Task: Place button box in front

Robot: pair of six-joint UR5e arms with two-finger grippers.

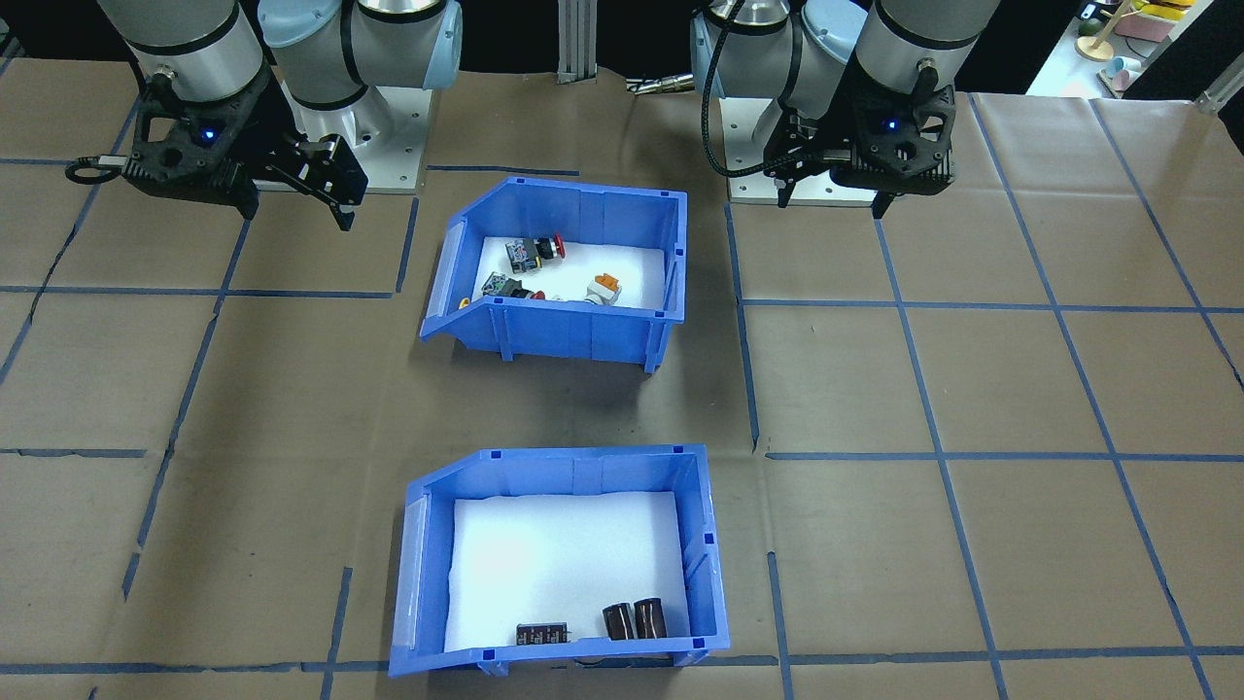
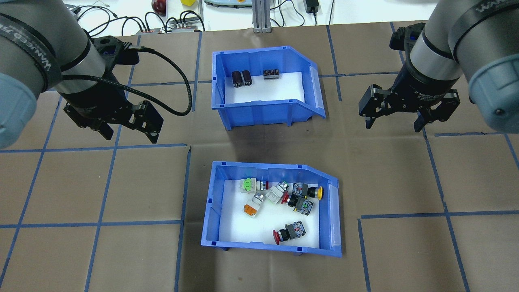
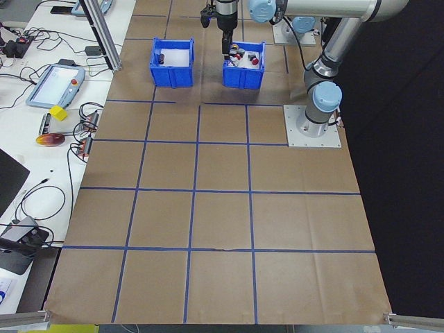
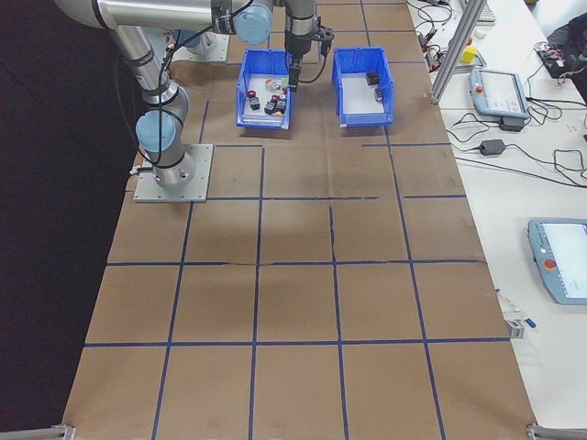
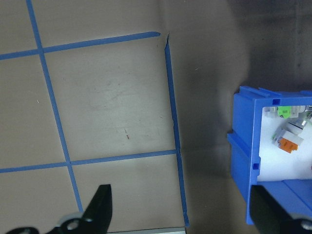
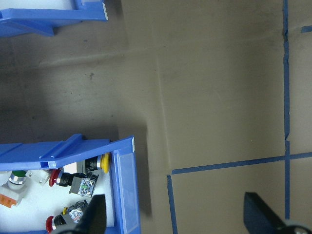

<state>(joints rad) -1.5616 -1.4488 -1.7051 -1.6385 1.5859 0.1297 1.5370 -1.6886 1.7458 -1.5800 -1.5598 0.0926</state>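
Likely the button box (image 2: pixel 271 243) is light, rigid, slick plastic with loose switches; pinch a side wall, both grippers' fingers (image 2: pixel 153 129) apart, empty.

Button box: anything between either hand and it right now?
Nothing visible. The left hand and right hand both hover open over bare paper on either side of the button box; the other bin sits farther out.

Paper-covered table (image 2: pixel 284 142), 2 blue bins (image 2: pixel 259 109)
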